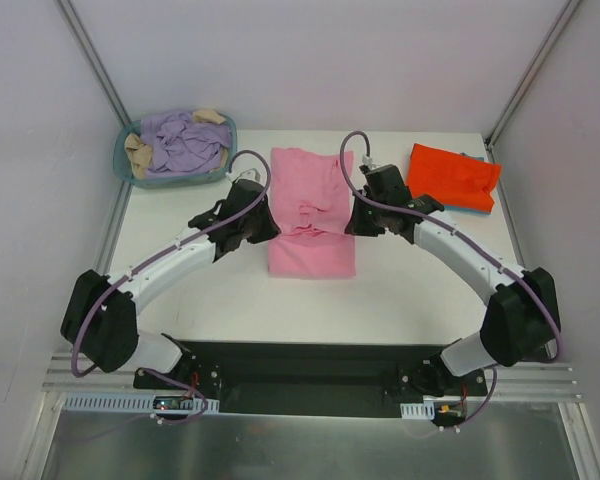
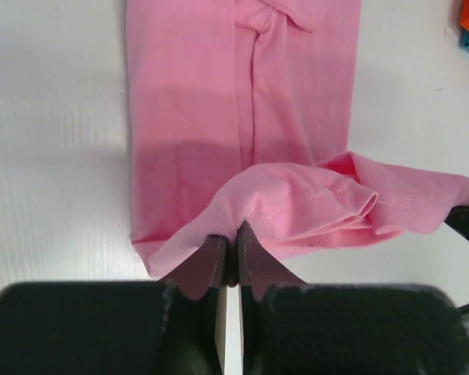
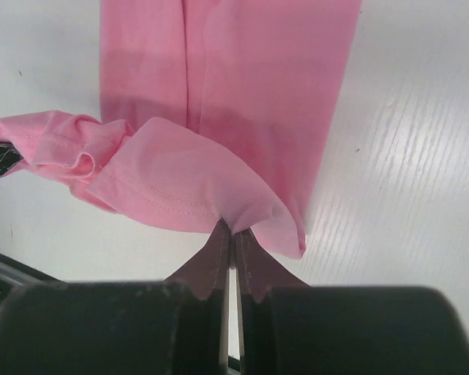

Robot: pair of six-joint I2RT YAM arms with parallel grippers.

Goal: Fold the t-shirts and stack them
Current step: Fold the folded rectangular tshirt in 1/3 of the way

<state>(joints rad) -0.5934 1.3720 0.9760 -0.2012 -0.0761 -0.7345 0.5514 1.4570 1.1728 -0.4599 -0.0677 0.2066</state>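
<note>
A light pink t-shirt [image 1: 311, 212] lies as a long strip down the middle of the table, bunched across its middle. My left gripper [image 1: 264, 222] is shut on its left edge, and the pinched fabric [image 2: 281, 205] rises in a fold above the fingertips [image 2: 213, 248]. My right gripper [image 1: 358, 215] is shut on the right edge, the pink cloth [image 3: 180, 187] lifted in a flap between its jaws. A folded orange-red t-shirt [image 1: 453, 174] rests on a teal-blue one [image 1: 477, 208] at the back right.
A rectangular teal basket [image 1: 127, 170] at the back left corner holds lavender and beige clothes [image 1: 183, 143]. White walls and metal frame posts bound the table on three sides. The arm bases sit at the near edge.
</note>
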